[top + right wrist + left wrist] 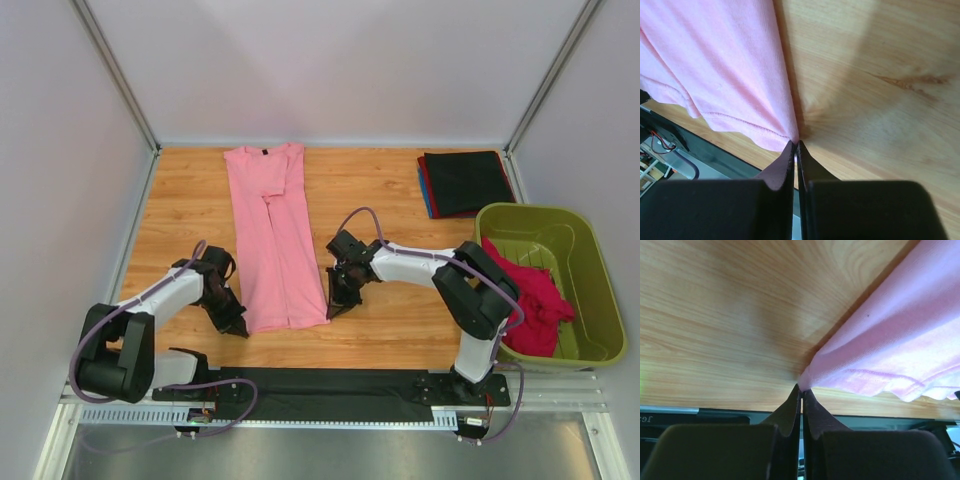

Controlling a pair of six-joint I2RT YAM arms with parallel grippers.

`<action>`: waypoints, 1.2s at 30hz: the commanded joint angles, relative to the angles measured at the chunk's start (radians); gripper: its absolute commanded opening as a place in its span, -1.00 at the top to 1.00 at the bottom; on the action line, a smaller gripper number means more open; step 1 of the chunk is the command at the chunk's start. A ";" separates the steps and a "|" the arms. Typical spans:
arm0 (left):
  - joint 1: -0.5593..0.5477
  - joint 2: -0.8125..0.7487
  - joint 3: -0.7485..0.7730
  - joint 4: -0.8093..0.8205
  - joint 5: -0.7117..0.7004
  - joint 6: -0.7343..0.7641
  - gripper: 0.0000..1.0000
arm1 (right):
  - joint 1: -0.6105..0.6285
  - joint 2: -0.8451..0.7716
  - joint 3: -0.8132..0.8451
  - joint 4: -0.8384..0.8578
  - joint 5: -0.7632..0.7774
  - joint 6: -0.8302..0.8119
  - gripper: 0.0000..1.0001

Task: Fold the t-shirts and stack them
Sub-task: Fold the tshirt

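Note:
A light pink t-shirt [270, 235] lies lengthwise on the wooden table, sleeves folded in, collar at the far end. My left gripper [238, 326] is shut on its near left hem corner, and the cloth [900, 335] runs up and right from the tips in the left wrist view. My right gripper [335, 308] is shut on the near right hem corner, with the cloth [715, 65] spreading up and left. A stack of folded shirts [465, 183], black on top with red and blue edges, sits at the far right. A magenta-red shirt [528, 298] lies crumpled in the tub.
An olive-green plastic tub [585, 260] stands at the right edge of the table. A black mat strip [330, 385] runs along the near edge between the arm bases. White walls enclose the table on three sides.

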 commanded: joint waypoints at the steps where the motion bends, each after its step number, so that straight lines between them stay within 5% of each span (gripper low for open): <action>1: 0.005 -0.059 0.009 -0.050 0.039 -0.045 1.00 | 0.004 -0.085 -0.002 -0.042 0.033 -0.010 0.99; 22: -0.108 -0.306 -0.053 -0.182 0.085 -0.214 1.00 | 0.005 -0.257 -0.083 -0.121 0.049 0.008 0.99; 28: -0.110 -0.267 -0.050 -0.088 0.119 -0.225 1.00 | 0.005 -0.227 -0.023 -0.192 0.069 -0.027 0.99; 36: -0.107 -0.072 0.165 -0.133 0.044 -0.162 1.00 | -0.024 -0.095 0.234 -0.336 0.096 -0.112 0.99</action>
